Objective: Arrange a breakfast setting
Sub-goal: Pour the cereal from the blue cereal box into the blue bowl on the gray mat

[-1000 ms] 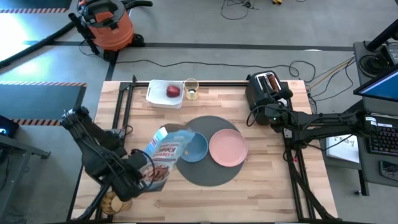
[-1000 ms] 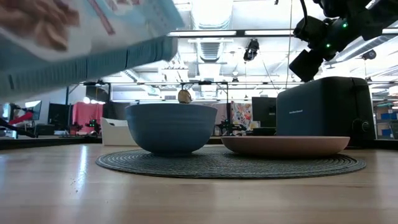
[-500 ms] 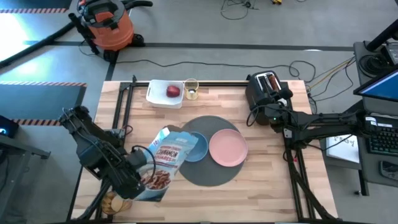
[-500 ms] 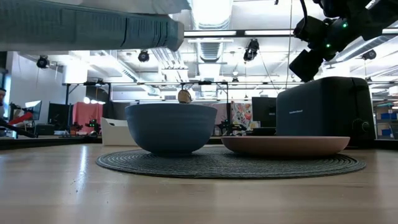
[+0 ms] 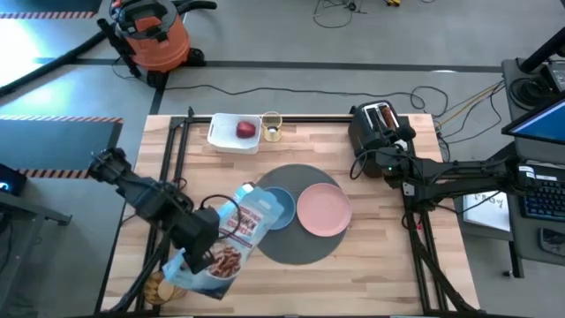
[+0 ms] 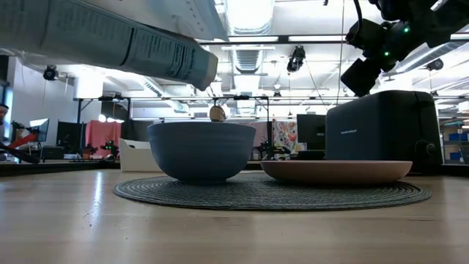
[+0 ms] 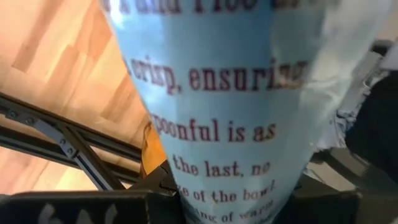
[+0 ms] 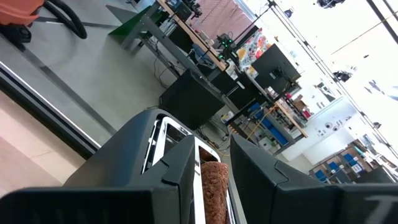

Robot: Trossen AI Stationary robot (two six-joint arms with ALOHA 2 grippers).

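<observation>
Landmark: black toaster [image 5: 378, 126], back right corner of the table [image 5: 371, 256]. White tray [image 5: 231, 140] sits well left of the toaster along the same back edge. Blue cereal box [image 5: 231, 240] is tilted in the air, well left and forward of the toaster; its printed side fills the left wrist view [image 7: 236, 112]. Orange shop vacuum [image 5: 152, 35] stands on the floor, far left and behind the toaster. Laptop [image 5: 540, 115] is right of the toaster, off the table.
</observation>
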